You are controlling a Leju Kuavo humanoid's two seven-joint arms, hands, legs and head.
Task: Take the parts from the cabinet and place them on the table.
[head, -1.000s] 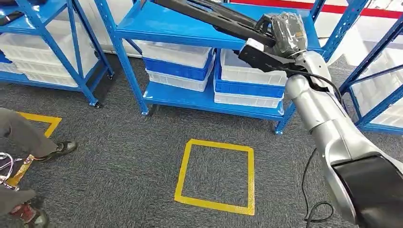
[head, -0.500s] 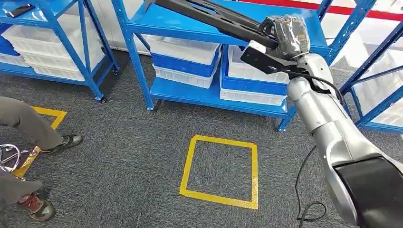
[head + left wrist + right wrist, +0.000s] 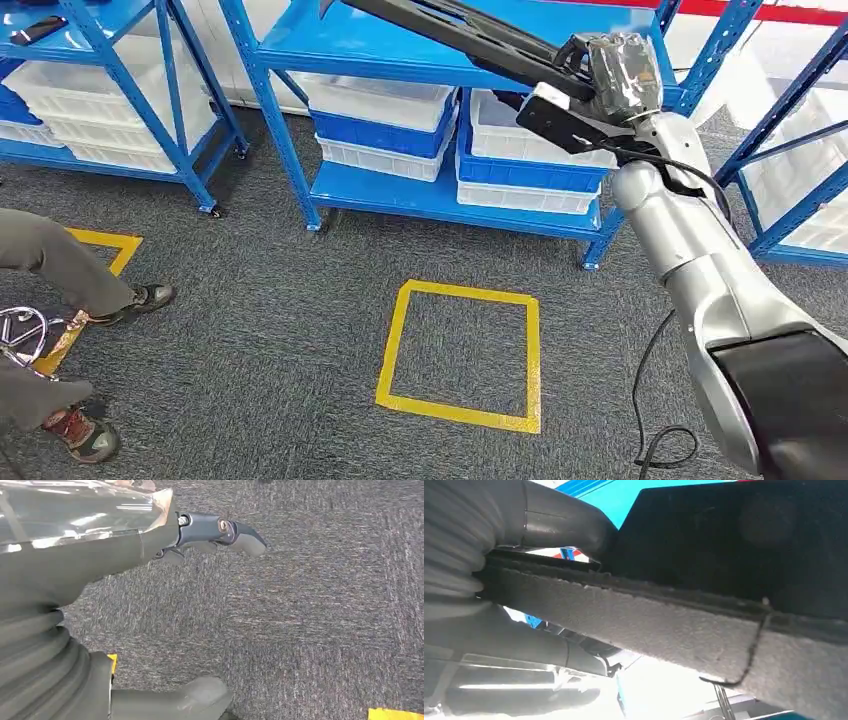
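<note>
Overhead, right hand (image 3: 612, 68) grips long black part (image 3: 450, 32) above blue cabinet (image 3: 400, 55) shelf. Left hand (image 3: 150, 540) hangs over grey carpet (image 3: 310, 605), fingers apart, holding nothing.

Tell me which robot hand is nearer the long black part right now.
Right. The right robot hand grips the long black part up by the blue shelf. The left robot hand hangs apart from it, over grey carpet, holding nothing.

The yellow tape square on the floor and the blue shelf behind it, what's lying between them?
Nothing: in the head view, only bare grey carpet runs from the yellow tape square to the blue shelf.
</note>
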